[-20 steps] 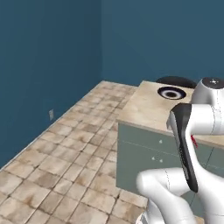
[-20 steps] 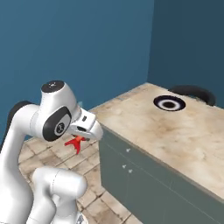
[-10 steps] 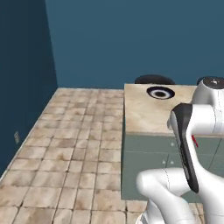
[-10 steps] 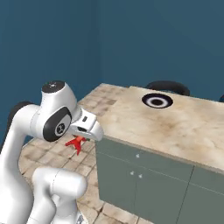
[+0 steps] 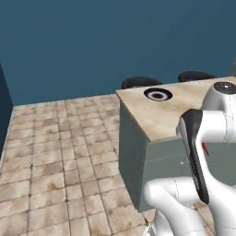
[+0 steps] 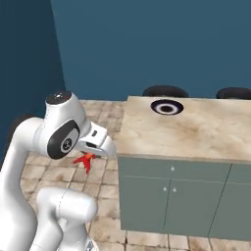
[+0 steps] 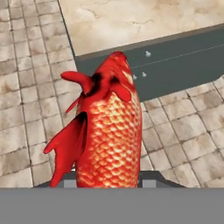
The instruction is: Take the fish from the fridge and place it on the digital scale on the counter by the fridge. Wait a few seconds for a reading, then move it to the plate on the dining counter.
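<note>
The red-orange fish (image 7: 109,131) hangs down, with my gripper (image 7: 109,181) shut on its upper end. In the right base view the fish (image 6: 86,161) shows red under my hand, with the gripper (image 6: 90,156) left of the dining counter (image 6: 196,135) and above the floor. A sliver of the fish (image 5: 204,149) peeks past the arm. The navy plate (image 6: 166,107) with a white ring lies near the far left corner of the island slab; the left base view shows the plate (image 5: 157,94) on the dining counter (image 5: 161,117). The fridge and digital scale are out of view.
Black chairs (image 6: 164,91) (image 6: 235,93) stand behind the island against the blue wall. Grey-green cabinet doors (image 6: 171,196) face me, and the hand view has them (image 7: 175,57) just ahead of the fish. Tiled floor (image 5: 60,156) lies open to the left.
The whole picture has shifted as the base drives and turns, so the island now faces me more squarely and closer. The fish stays in the shut gripper; the arm's pose is unchanged.
</note>
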